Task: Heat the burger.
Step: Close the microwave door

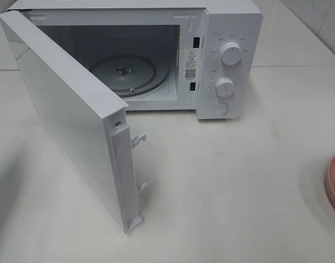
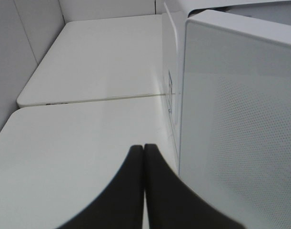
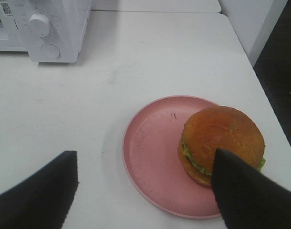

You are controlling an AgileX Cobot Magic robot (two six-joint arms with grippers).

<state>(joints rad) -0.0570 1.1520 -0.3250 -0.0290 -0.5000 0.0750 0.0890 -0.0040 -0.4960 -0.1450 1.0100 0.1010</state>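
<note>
Sitting on the pink plate (image 3: 155, 157), the burger (image 3: 221, 143) rests toward one side of it, its glossy brown bun on top and green lettuce showing at the edge. The plate lies on the white table (image 3: 159, 52), well apart from the microwave (image 1: 233, 33); in the high view only a sliver of the plate's rim (image 1: 334, 183) shows at the right edge.

The right end effector (image 3: 145, 188) hangs above the plate with its fingers spread wide and nothing between them; one dark finger (image 3: 250, 195) overlaps the near edge of the burger in the wrist view, but contact cannot be judged.

The left end effector (image 2: 144, 191) is fully closed, its two dark fingers pressed together and empty, just beside the outer face of the microwave door (image 2: 240, 119).

The door (image 1: 63, 109) stands swung wide open, jutting out over the table on the left. Inside the cavity the glass turntable (image 1: 129, 74) lies bare. Two knobs (image 1: 230, 53) and a round button (image 1: 220, 108) sit on the control panel. Open table lies between the plate and the cavity.
</note>
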